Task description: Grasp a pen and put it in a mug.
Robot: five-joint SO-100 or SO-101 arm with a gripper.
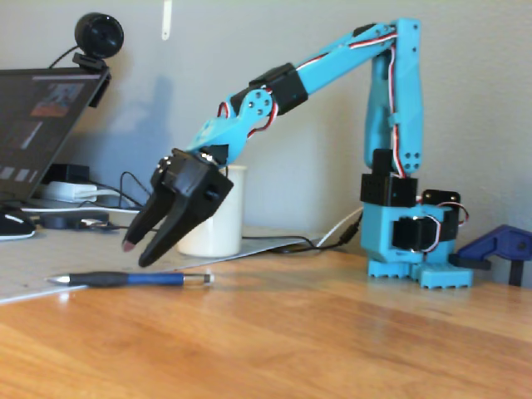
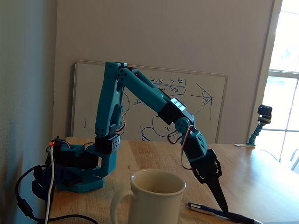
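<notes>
The hand [image 1: 140, 246] is open and holds nothing. The blue pen [image 1: 131, 279] lies on the table [image 1: 332, 332] just under it, and the white mug [image 2: 154, 198] behind it looks empty. Grabbing the pen and dropping it in the mug are both left to do.

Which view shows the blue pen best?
The fixed view from the table's side: the blue pen with black grip lies full-length on the wooden table, unobstructed, below the black tool. The other fixed view shows only part of the pen, cut off at the picture's bottom edge.
</notes>
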